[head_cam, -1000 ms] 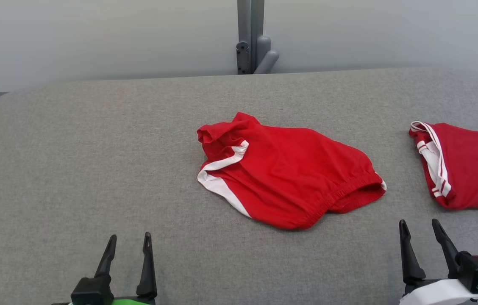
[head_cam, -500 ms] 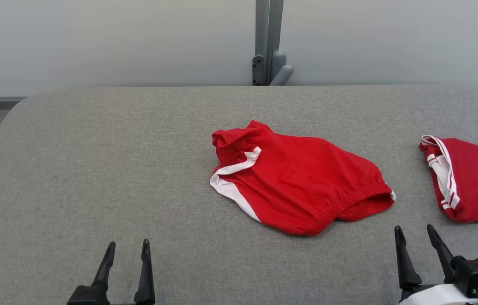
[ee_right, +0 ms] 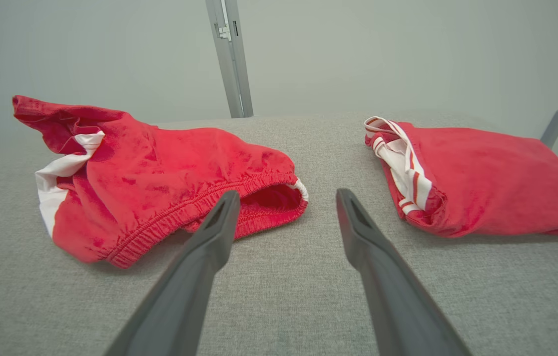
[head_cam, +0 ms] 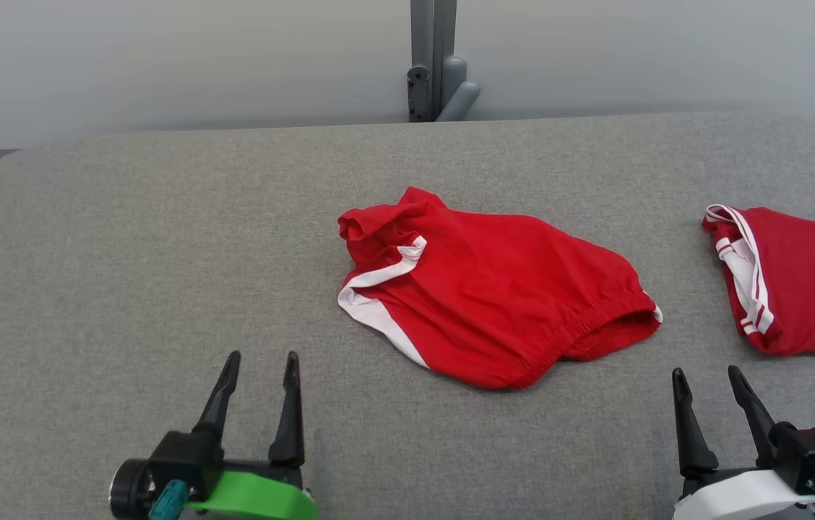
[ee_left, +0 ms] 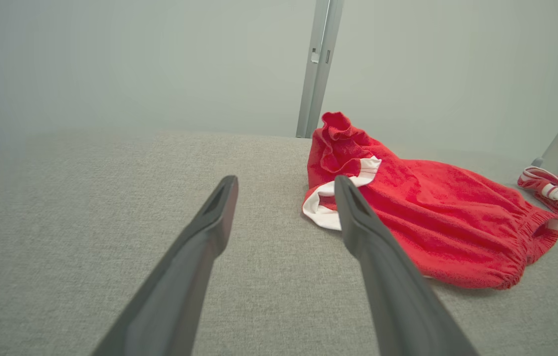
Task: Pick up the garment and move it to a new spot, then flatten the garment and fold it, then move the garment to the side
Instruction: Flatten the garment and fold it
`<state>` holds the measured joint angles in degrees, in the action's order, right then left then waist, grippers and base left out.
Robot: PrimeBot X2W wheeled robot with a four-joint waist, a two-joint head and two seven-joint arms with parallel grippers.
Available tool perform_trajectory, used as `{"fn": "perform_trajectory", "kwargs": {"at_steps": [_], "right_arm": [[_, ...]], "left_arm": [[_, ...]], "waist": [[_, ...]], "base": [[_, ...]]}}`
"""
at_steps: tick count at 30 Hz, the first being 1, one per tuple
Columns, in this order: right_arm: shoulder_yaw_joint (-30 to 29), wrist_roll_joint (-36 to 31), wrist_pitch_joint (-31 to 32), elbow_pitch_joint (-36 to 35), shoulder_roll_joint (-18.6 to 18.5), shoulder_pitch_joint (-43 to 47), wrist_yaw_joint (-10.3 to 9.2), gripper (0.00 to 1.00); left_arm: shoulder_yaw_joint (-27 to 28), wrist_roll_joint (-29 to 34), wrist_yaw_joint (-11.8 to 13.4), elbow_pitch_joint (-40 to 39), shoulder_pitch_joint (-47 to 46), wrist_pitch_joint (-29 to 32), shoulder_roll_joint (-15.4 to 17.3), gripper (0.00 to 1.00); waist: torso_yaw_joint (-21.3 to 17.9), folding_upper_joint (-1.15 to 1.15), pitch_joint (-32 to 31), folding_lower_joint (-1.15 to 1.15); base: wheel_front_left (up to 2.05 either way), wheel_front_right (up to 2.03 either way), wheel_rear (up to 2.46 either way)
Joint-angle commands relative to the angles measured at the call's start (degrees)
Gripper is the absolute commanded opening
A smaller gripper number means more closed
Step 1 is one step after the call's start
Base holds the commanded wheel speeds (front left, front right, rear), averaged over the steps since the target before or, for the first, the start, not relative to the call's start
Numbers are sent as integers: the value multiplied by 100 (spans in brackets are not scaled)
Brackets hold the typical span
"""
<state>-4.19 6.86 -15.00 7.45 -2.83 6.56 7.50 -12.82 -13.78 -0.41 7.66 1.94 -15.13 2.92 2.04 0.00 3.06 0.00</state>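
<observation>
A crumpled red garment (head_cam: pixel 494 289) with white trim and an elastic waistband lies in the middle of the grey padded table (head_cam: pixel 126 238). My left gripper (head_cam: pixel 263 357) stands open at the near left, short of the garment's white-edged corner, with nothing between its fingers. In the left wrist view the left gripper (ee_left: pixel 285 183) points just left of the garment (ee_left: pixel 422 207). My right gripper (head_cam: pixel 706 372) is open at the near right, a little off the waistband end. In the right wrist view the right gripper (ee_right: pixel 287 195) points at the gap beside the garment (ee_right: pixel 160 168).
A second red garment (head_cam: pixel 805 282) with white stripes lies at the table's right edge, also seen as the second red garment (ee_right: pixel 482 178) in the right wrist view. A grey metal post (head_cam: pixel 433 65) stands behind the table's far edge against a pale wall.
The head camera has shifted. My left gripper has come forward and rightward toward the garment, its green wrist now showing. The right gripper and both garments have stayed put.
</observation>
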Motion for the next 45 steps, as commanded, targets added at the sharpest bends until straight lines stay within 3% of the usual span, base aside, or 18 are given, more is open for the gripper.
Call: {"fn": "perform_trajectory", "kwargs": {"at_steps": [1,12,18,30,45], "right_arm": [[-2,-14,-24,-16,-13,-60,-3,100],[79,63,-24,-78,-15,-403,-3,100],[178,129,-21,-119,-14,-605,-3,100],[276,297,-21,-97,-13,-833,-3,100],[357,463,-21,8,-15,-925,-3,100]], "left_arm": [[-73,-18,11,-16,-147,1,3,100],[-1946,-381,-24,764,-1912,81,12,100],[-2759,-778,114,1394,-2818,467,12,100],[-3517,-1141,336,2626,-4026,835,13,100],[-4615,-1579,609,3318,-4590,1421,13,100]], "waist": [[-105,0,133,0],[-680,0,637,0],[-1058,0,921,0],[-1608,0,1365,0],[-1814,0,1326,0]], "base": [[0,0,0],[0,0,0],[0,0,0],[0,0,0],[0,0,0]]}}
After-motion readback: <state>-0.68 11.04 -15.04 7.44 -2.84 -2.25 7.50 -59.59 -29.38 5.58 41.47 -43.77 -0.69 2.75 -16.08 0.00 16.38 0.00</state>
